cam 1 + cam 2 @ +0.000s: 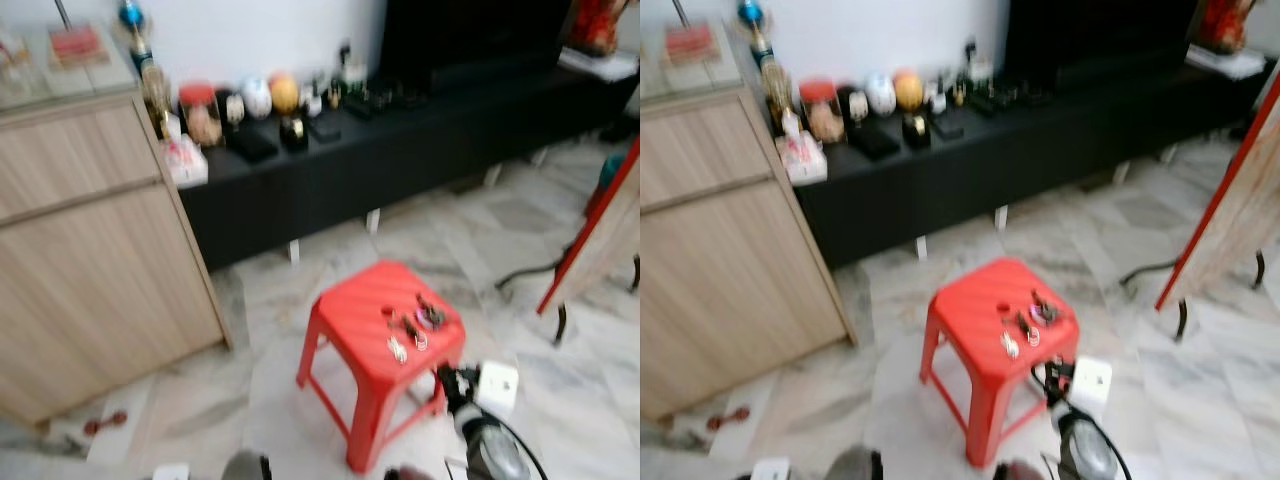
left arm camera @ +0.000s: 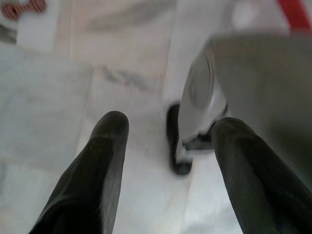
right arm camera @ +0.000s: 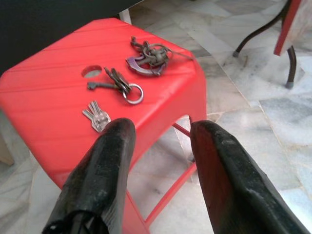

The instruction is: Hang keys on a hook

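Your right gripper (image 3: 161,131): jaws spread wide, holding nothing, poised at the near edge of the red stool (image 3: 48,112). Three key bunches ahead of the jaws: small flat set (image 3: 97,116) nearest, ringed bunch (image 3: 119,86) mid, tangled bunch (image 3: 148,56) farthest. Bare marble floor (image 3: 253,97) around the stool. Left gripper (image 2: 168,134): jaws apart, empty, over floor.

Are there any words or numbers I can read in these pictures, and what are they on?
No text can be read anywhere.
Jars and boxes on the black cabinet: any labels are too blurred.
Key bunches on the red stool: any stamped marks are too small.
White box on the right wrist: blurred, nothing legible.
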`<state>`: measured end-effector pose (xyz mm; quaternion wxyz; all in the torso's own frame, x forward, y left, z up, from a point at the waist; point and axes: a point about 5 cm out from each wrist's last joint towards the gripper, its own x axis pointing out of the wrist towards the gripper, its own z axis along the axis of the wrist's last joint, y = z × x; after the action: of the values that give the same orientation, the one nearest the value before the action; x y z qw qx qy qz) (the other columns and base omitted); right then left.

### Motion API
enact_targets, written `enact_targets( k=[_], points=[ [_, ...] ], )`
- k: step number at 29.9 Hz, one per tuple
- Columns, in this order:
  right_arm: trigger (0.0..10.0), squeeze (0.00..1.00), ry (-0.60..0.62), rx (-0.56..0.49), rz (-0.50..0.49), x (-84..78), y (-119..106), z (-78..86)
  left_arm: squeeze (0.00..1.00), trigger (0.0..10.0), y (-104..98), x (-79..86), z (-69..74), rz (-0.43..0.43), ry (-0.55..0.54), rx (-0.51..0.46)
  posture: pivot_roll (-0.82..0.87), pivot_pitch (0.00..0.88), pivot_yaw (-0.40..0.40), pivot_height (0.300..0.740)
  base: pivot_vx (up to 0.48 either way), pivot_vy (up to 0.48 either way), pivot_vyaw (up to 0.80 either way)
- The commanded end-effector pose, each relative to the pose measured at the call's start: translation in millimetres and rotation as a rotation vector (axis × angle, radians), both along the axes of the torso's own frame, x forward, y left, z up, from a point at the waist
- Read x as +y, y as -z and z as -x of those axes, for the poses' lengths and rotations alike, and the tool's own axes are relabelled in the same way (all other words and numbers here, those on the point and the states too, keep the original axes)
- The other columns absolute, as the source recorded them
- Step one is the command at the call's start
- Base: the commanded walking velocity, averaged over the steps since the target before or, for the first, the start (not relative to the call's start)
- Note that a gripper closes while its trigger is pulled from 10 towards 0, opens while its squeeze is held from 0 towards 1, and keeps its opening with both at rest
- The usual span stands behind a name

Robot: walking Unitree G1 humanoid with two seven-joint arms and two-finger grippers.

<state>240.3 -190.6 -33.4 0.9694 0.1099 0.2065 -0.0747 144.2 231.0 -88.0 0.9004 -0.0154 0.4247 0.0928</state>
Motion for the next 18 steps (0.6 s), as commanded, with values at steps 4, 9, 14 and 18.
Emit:
enact_targets(
  k=[4, 9, 14, 18],
  points=[
    [10.0, 0.0, 0.0, -0.008, 0.003, -3.1, -1.3, -0.7, 0.0, 10.0, -53.6, 1.1, -89.1, -0.052, 0.077, -0.357, 0.02, 0.0, -0.045, 0.617, 0.0, 0.0, 0.0],
    [10.0, 0.0, -0.004, -0.008, 0.0, -2.5, -1.3, -1.0, 0.0, 10.0, -73.3, -0.4, -107.9, -0.04, 0.067, -0.502, 0.02, 0.0, -0.045, 0.617, 0.0, 0.0, 0.0],
    [10.0, 0.0, -0.017, -0.004, -0.003, -1.1, -0.3, 0.0, 0.0, 10.0, -82.3, 3.1, -109.6, -0.025, 0.048, -0.596, 0.03, 0.0, -0.049, 0.617, 0.0, 0.0, 0.0],
    [10.0, 0.0, -0.018, -0.003, -0.002, -1.3, 0.0, 0.7, 0.0, 10.0, -83.5, 5.8, -107.3, -0.028, 0.049, -0.614, 0.03, 0.0, -0.048, 0.617, 0.0, 0.0, 0.0]
  ],
)
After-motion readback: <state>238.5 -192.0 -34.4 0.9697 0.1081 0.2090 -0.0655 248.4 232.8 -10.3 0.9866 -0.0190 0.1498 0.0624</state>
